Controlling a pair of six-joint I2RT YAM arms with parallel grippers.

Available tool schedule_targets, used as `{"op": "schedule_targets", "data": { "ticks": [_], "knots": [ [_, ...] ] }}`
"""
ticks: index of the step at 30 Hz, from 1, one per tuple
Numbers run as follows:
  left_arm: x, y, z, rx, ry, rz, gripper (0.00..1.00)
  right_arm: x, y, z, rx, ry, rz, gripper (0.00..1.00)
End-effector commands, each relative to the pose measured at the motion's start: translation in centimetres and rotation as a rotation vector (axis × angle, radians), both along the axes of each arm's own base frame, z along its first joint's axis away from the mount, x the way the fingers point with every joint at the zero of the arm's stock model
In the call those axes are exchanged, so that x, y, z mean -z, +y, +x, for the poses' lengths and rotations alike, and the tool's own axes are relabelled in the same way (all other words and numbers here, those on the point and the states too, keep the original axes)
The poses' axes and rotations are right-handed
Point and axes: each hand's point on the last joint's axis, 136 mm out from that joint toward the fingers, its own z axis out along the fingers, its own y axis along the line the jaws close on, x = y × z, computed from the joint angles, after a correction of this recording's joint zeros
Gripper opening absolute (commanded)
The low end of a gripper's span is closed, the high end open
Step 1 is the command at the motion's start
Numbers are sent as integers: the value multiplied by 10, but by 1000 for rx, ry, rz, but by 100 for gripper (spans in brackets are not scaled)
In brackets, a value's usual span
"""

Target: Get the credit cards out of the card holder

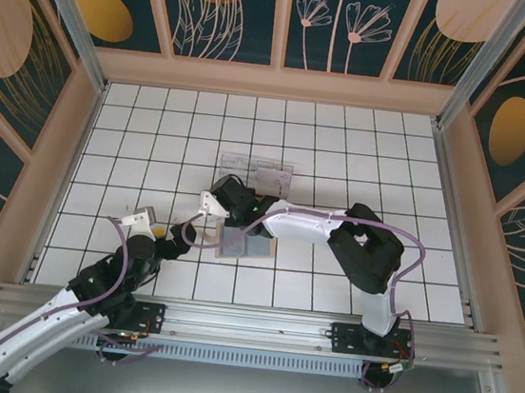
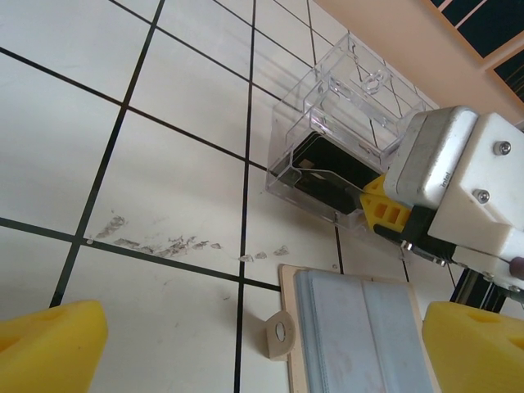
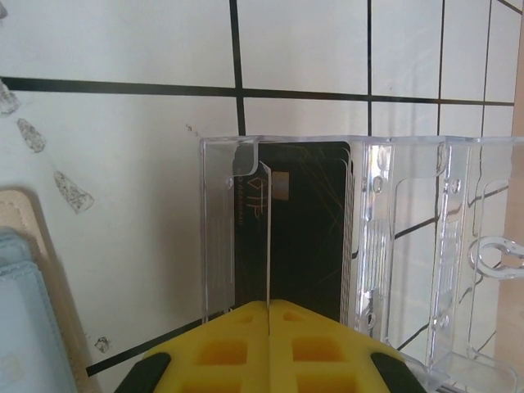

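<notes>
The card holder [image 1: 245,244] lies open on the tiles, blue-grey lining up [image 2: 360,336], with a tan edge and a small tab. My right gripper [image 3: 268,304] is shut on a thin pale credit card [image 3: 268,237], seen edge-on. That card stands in the near compartment of the clear box [image 3: 360,246], over a black card with a gold chip [image 3: 307,221]. My left gripper [image 2: 262,352] is open, its yellow fingers [image 2: 49,344] spread wide above the tiles, nothing between them. In the top view it sits left of the holder [image 1: 189,235].
The clear plastic compartment box [image 1: 256,172] sits just beyond the card holder, its lid open toward the back. The right arm [image 1: 362,247] reaches across from the right. Scuff marks [image 2: 155,244] dot the white tiles. Wooden walls [image 1: 65,163] ring the floor.
</notes>
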Motion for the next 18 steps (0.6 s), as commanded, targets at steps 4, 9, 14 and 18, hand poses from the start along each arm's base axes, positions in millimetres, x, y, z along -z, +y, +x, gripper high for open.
{"op": "schedule_targets", "data": {
  "ticks": [4,9,14,18],
  "knots": [
    [3,4,1,-16,-5,13,99,-7,7,17,58,-32,49,31],
    [3,4,1,-15,-7,13,99,-14,5,23,82,-61,75,35],
    [4,3,1,-13,-6,13,99,-12,0,31,114,-82,70,39],
    [4,3,1,-14,-5,14,99,-15,-4,40,153,-97,88,40]
  ]
}}
